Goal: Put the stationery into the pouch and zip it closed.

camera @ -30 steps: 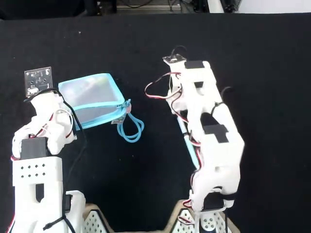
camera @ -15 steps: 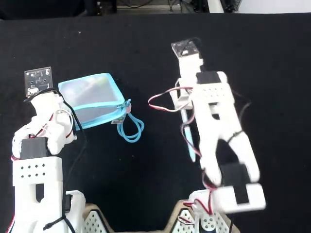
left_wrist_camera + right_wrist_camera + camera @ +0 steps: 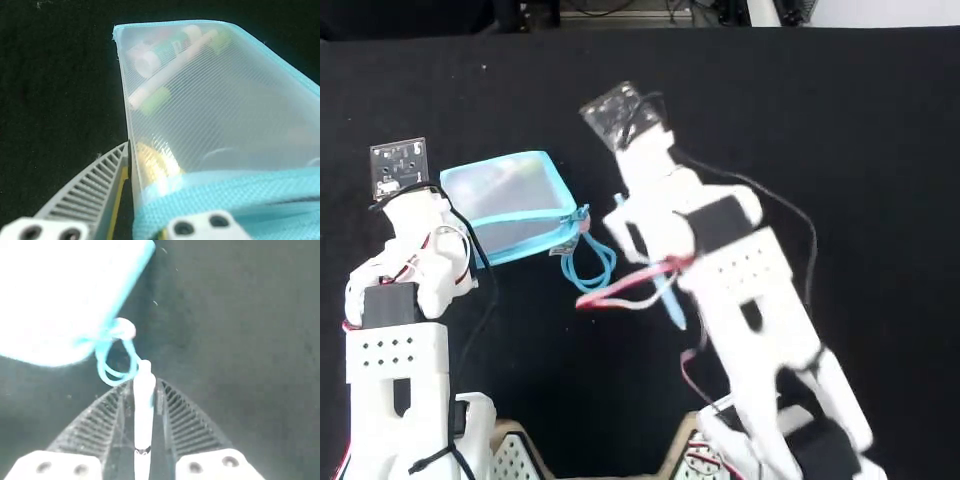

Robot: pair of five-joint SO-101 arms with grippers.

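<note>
A translucent pouch [image 3: 506, 203] with a light-blue edge lies at the left of the black table. My left gripper [image 3: 463, 243] is shut on its near-left edge. In the left wrist view the pouch [image 3: 210, 110] holds several pieces of stationery, and one ribbed finger [image 3: 95, 192] presses against its side. My right gripper [image 3: 628, 228] hangs just right of the pouch's zip end, shut on a blue-and-white pen [image 3: 670, 300]. In the right wrist view the pen [image 3: 143, 405] points toward the pouch's blue loop strap [image 3: 116, 367], a short way off it.
The blue loop strap [image 3: 590, 265] lies on the table in front of the pouch's right corner. Red and white cables [image 3: 620, 290] hang from the right arm above the table. Black table [image 3: 860, 150] stretches bare to the right and at the back.
The right arm has swung left with the pen, from the table's middle to just beside the pouch's zip end. The left arm and the pouch have stayed still.
</note>
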